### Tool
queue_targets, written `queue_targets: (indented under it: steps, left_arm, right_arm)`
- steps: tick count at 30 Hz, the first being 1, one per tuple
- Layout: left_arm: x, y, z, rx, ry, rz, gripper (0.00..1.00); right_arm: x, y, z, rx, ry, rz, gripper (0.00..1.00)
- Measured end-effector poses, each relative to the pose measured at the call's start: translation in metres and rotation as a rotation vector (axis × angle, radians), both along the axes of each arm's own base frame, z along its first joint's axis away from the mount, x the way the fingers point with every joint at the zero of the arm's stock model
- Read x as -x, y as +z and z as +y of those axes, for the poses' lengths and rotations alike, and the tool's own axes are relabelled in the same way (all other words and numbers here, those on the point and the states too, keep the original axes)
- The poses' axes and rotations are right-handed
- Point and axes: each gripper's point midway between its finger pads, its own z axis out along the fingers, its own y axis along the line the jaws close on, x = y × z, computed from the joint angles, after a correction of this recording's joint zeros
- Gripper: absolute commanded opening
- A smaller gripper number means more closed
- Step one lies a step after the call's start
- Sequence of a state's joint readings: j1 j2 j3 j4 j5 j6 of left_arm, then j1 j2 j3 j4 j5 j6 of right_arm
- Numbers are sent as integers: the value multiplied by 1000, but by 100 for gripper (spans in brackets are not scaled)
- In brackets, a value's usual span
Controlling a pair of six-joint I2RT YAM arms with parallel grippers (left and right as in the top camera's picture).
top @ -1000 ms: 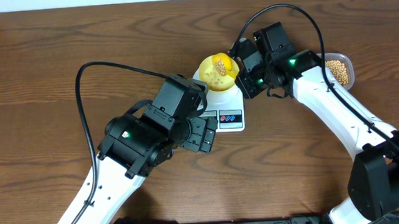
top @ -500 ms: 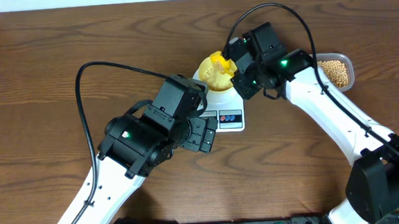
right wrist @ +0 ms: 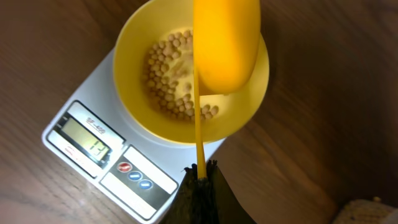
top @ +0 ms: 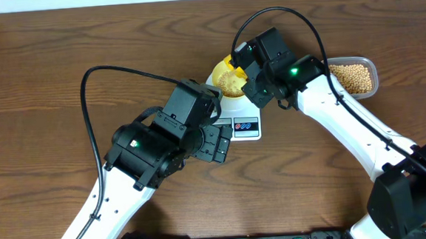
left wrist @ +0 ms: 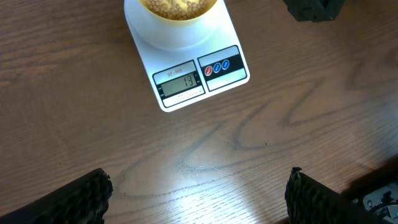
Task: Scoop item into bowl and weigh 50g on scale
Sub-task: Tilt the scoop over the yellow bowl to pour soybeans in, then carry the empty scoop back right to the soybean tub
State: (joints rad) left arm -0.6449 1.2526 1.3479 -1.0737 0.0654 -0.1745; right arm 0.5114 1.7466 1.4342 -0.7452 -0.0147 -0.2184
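Two grippers for you to log, starting with the right one.

Right gripper (right wrist: 200, 175): jaws pinched fully together on the thin handle of the yellow scoop (right wrist: 227, 43). You can see the handle run straight out from the fingertips.

Scoop: held out ahead of the right gripper, above the bowl (right wrist: 127, 102). A smooth yellow face is turned toward the wrist camera and covers the bowl's far right part.

Bowl: pale yellow and round, just ahead of and below the right fingers. It stands on the scale (right wrist: 93, 99).

Beans (right wrist: 163, 74): a shallow layer of small tan ones on the bowl's floor, to the left of the scoop.

Scale: white, under the bowl. Its display (right wrist: 88, 142) and coloured buttons (right wrist: 135, 175) lie to the left of the right fingers. In the left wrist view the digits look like 13.

Left gripper (left wrist: 199, 180): fingers spread wide with nothing between them, held above bare table (left wrist: 280, 124). The scale lies ahead of it with the display toward it, well clear of both fingers.

Tub (top: 371, 71): clear and rectangular, holding more beans. It sits on the outer side of the right arm, apart from the scale.
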Motion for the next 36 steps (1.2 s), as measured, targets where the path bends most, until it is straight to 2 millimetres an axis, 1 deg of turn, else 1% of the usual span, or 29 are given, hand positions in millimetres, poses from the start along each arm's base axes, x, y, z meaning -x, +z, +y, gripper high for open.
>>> queue_targets:
  steps: [12,16,18,20,26,29,33,36]
  left_arm:
    - [0,0,0,0,0,0,92]
    - [0,0,0,0,0,0,92]
    - [0,0,0,0,0,0,92]
    - [0,0,0,0,0,0,92]
    - [0,0,0,0,0,0,92]
    - [0,0,0,0,0,0,92]
    - [0,0,0,1,0,0,92]
    - [0,0,0,0,0,0,92]
  right_arm:
    - [-1,1,-2,57,6,-32,1]
    - [4,0,-6,72,2,-6,1]
    - [5,2,-7,74,-3,3,1]
    - [5,9,-6,69,-6,6,1]
    - [-2,45,0,35,-12,-32,1]
    - [-4,58,-2,38,-27,-45,1]
    - [-7,69,-18,85,-104,-60,1]
    - [-7,74,-42,136,-194,-47,1]
